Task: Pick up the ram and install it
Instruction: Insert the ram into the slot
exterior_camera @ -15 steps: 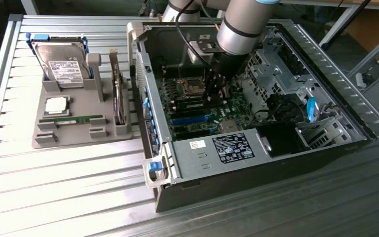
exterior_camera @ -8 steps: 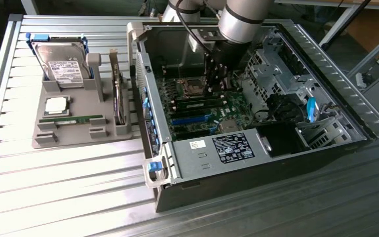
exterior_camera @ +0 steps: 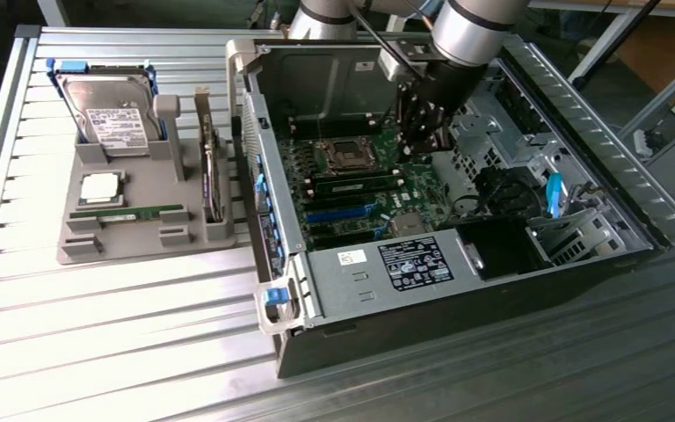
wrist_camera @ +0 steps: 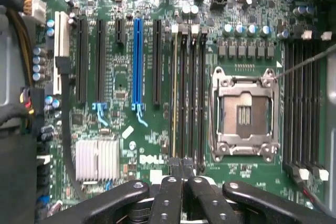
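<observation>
Wrist view: black metal jaws pressed together, tips at the end of the long dark slots (wrist_camera: 191, 98). One ram (wrist_camera: 175, 98) stands edge-on in a slot (thin, yellowish rim) beside the square silver socket (wrist_camera: 245, 113). Its flat green twin (exterior_camera: 127, 214) lies in the grey moulded tray (exterior_camera: 120, 239) on the ribbed counter (exterior_camera: 115, 334).

arm (exterior_camera: 475, 31) angled down, pincer (wrist_camera: 181, 169) closed

White "DELL" logo (wrist_camera: 150, 159) on mobo (wrist_camera: 118, 85); PSU label (exterior_camera: 414, 262), HDD label (exterior_camera: 115, 120) illegible.
</observation>
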Controlling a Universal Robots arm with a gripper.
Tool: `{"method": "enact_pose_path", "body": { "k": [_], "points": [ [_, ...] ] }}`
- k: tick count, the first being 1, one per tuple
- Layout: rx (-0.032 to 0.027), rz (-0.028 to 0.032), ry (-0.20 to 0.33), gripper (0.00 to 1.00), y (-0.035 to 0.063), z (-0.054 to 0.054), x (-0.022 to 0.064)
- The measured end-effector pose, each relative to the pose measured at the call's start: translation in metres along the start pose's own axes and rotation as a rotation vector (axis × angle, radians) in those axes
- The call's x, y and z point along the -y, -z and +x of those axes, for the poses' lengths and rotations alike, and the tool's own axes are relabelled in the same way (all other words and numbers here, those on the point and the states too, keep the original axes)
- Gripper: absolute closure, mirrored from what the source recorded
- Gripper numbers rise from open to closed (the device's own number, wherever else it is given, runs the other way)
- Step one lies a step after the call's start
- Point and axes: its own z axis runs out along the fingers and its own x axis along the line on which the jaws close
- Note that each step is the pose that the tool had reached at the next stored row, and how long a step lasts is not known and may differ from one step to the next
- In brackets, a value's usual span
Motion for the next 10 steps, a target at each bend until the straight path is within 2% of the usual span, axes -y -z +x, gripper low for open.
{"method": "enact_pose_path", "body": {
  "k": [3, 5, 6, 8, 9, 10],
  "points": [
    [-0.0001, -0.0001, 0.000, 0.91, 0.0085, 0.000, 0.0048],
    [0.0002, 0.0000, 0.000, 0.91, 0.0234, 0.000, 0.0110],
    [0.0007, -0.0005, 0.000, 0.91, 0.0250, 0.000, 0.0145],
    [0.0006, -0.0010, 0.000, 0.91, 0.0253, 0.000, 0.0161],
    [0.0005, 0.0111, 0.000, 0.91, 0.0251, 0.000, 0.0162],
    [0.0001, 0.0329, 0.000, 0.91, 0.0249, 0.000, 0.0162]
  ]
}}
